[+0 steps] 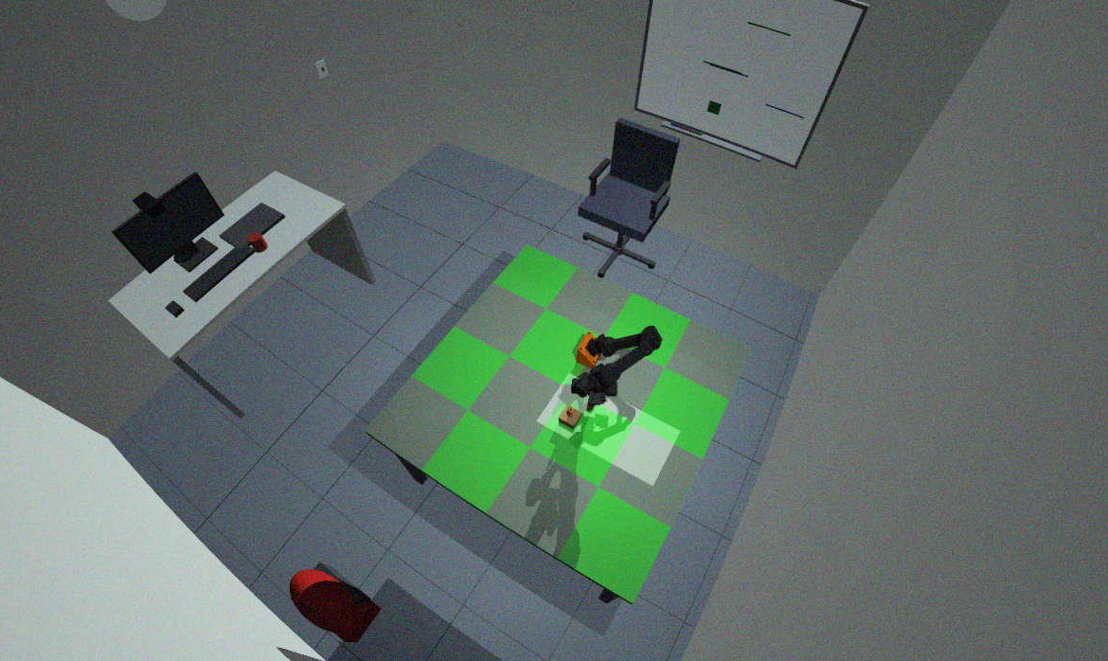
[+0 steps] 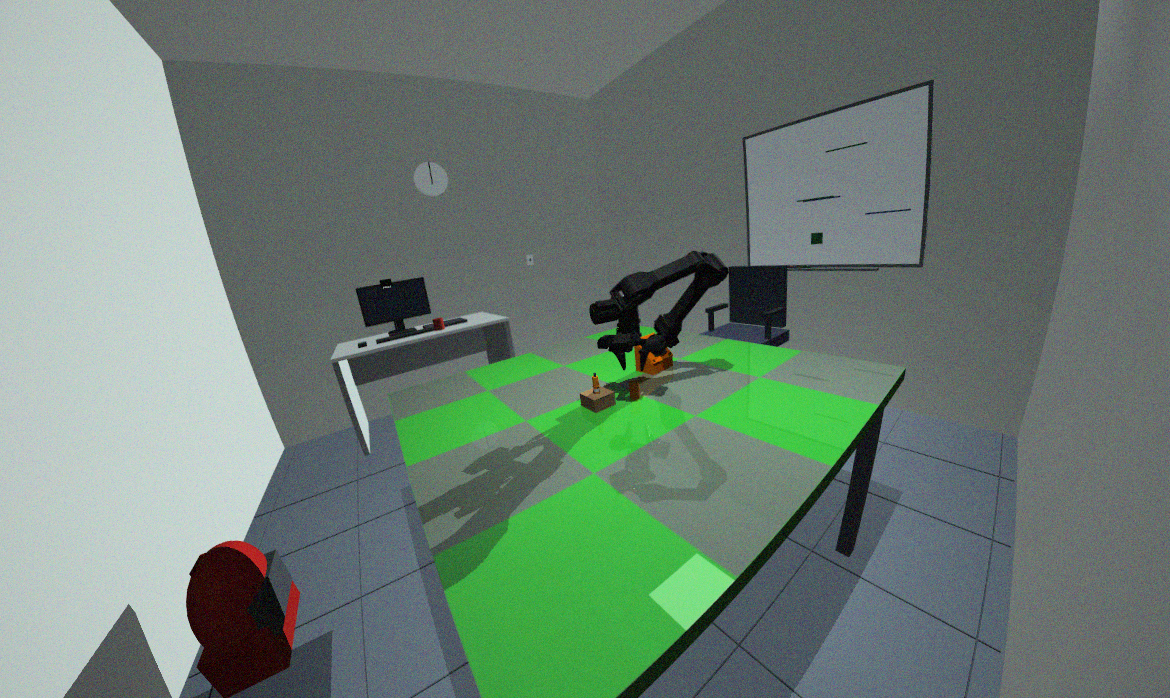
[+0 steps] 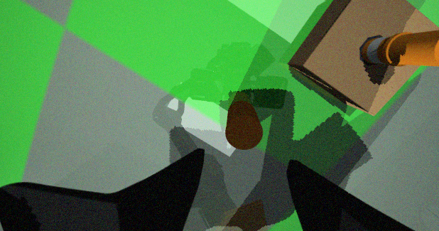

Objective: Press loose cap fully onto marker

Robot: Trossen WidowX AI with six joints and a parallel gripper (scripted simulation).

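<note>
The orange marker (image 3: 408, 49) (image 2: 594, 381) stands upright in a tan holder block (image 3: 341, 62) (image 2: 598, 400) (image 1: 566, 423) on the checkered table. The brown-orange cap (image 3: 244, 125) (image 2: 634, 390) stands loose on the table right of the block. My gripper (image 3: 245, 160) (image 2: 626, 357) (image 1: 593, 400) hangs above the cap, pointing down, fingers open with the cap below and between them, not touching. In the wrist view the block and marker lie at the upper right.
The arm's orange base (image 2: 655, 358) (image 1: 585, 348) stands behind the cap. A table edge (image 2: 832, 472) runs along the right. An office chair (image 2: 754, 303), a desk with a monitor (image 2: 391, 303) and a whiteboard (image 2: 837, 186) stand beyond the table.
</note>
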